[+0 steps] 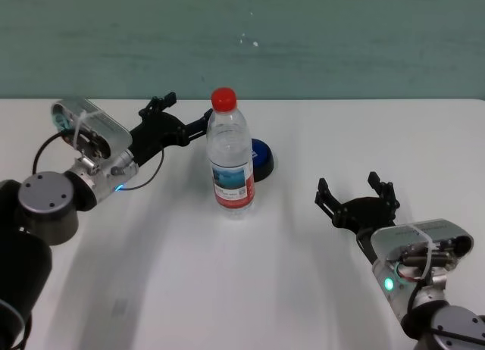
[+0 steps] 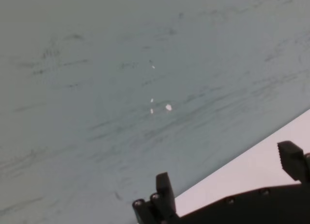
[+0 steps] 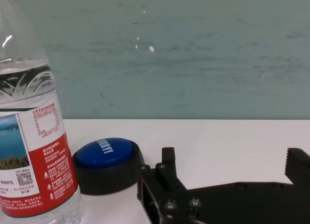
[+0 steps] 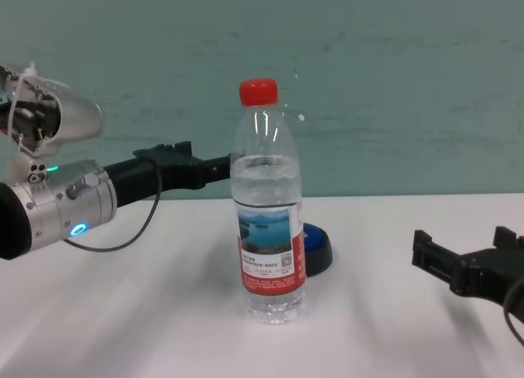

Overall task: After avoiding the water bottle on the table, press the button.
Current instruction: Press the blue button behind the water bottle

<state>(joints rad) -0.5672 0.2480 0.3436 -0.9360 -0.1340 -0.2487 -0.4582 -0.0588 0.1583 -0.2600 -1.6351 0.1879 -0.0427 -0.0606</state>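
The water bottle (image 1: 229, 157) stands upright on the white table (image 1: 227, 289), near its middle. The blue button (image 1: 262, 159) sits right behind it, to its right, partly hidden. My left gripper (image 1: 186, 115) is open and held above the table, left of and behind the bottle at shoulder height; its wrist view shows spread fingers (image 2: 164, 185) against the wall. My right gripper (image 1: 352, 187) is open, low over the table, right of the bottle and nearer me. Its wrist view shows the bottle (image 3: 34, 136) and button (image 3: 106, 153) ahead. The chest view shows the bottle (image 4: 270, 222), the button (image 4: 318, 247) and both grippers (image 4: 209, 167) (image 4: 464, 239).
A teal wall (image 1: 303, 39) rises behind the table's far edge. Bare tabletop (image 4: 164, 312) lies in front of the bottle and to both sides.
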